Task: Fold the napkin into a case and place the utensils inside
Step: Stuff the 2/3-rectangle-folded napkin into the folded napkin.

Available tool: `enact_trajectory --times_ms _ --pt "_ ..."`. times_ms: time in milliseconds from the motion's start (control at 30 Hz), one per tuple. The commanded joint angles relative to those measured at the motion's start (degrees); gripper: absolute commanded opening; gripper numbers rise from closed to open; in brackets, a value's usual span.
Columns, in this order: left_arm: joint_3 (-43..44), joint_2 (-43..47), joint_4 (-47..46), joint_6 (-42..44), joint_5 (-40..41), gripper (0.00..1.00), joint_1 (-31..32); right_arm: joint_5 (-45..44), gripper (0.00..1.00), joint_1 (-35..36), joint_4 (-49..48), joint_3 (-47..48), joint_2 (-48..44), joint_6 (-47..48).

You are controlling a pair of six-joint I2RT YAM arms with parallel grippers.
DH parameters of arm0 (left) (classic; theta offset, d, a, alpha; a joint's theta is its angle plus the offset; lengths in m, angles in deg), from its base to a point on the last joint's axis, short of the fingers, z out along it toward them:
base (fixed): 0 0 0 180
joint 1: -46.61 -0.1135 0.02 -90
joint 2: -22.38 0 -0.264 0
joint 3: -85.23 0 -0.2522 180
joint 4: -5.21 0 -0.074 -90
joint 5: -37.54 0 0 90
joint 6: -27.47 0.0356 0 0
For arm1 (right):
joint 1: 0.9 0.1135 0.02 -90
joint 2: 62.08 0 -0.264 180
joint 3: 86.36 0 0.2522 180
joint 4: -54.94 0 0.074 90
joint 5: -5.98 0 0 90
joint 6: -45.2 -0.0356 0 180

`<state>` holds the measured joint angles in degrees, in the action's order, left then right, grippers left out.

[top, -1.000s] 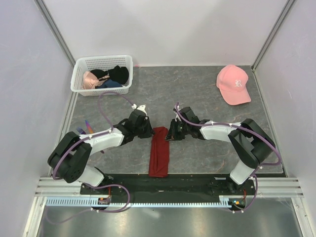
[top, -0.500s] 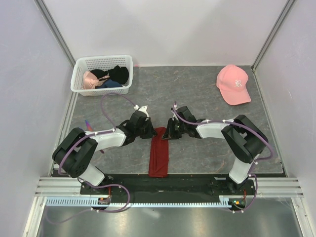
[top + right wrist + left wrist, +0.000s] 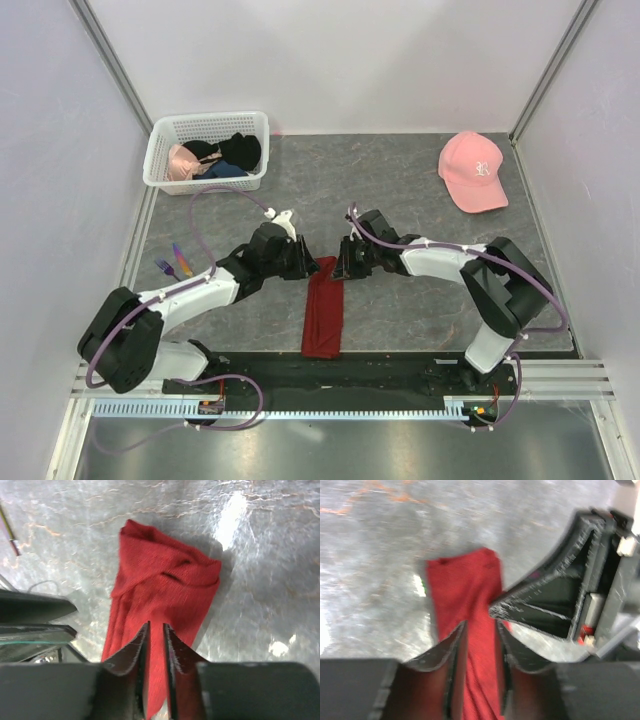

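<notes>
The left gripper [image 3: 479, 630], jaws slightly parted, straddles the napkin [image 3: 462, 580] on the grey table [image 3: 380, 555].

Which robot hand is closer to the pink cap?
The right one. The right gripper is at the far end of the red napkin, and the pink cap lies farther back on that same side. The left gripper is across the napkin, farther from the cap.

A grey, marble-patterned tabletop [image 3: 400, 190] is boxed in by plain white walls [image 3: 340, 60] at the back and both sides, which meet at slanting aluminium posts [image 3: 105, 55]. Along the near edge run a black strip [image 3: 380, 368] and a slotted metal rail [image 3: 330, 408] — in the wrist views, bright glare patches [image 3: 232, 510] lie on the stone-look surface.
</notes>
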<state>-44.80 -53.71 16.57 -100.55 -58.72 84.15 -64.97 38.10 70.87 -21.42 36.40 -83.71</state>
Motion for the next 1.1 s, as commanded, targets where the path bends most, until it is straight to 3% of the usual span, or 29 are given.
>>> enact_trajectory --times_ms 0,133,367,733,933,1067 --pt "1.0 0.4 1.4 -0.6 -9.4 0.26 0.6 -0.1 0.27 0.3 3.2 0.1 -5.9 1.0" --pt "1.1 -3.3 -1.3 -0.6 -12.4 0.20 1.6 1.5 0.32 1.2 2.6 -4.2 -10.1 -1.0" --pt "3.3 -10.8 -3.6 0.4 -16.2 0.18 1.9 3.9 0.29 5.8 -5.9 -11.7 -13.8 -8.1" --pt "1.4 -13.6 0.4 4.1 -4.6 0.09 1.6 3.5 0.23 16.4 -16.5 -14.6 -9.3 -14.1" --pt "-0.1 -14.1 -0.9 3.9 -2.7 0.05 1.4 4.4 0.22 17.9 -22.2 -17.0 -4.3 -15.6" --pt "0.3 -15.2 -0.9 4.2 -1.0 0.02 0.2 4.0 0.22 18.0 -20.3 -16.8 -2.8 -12.1"
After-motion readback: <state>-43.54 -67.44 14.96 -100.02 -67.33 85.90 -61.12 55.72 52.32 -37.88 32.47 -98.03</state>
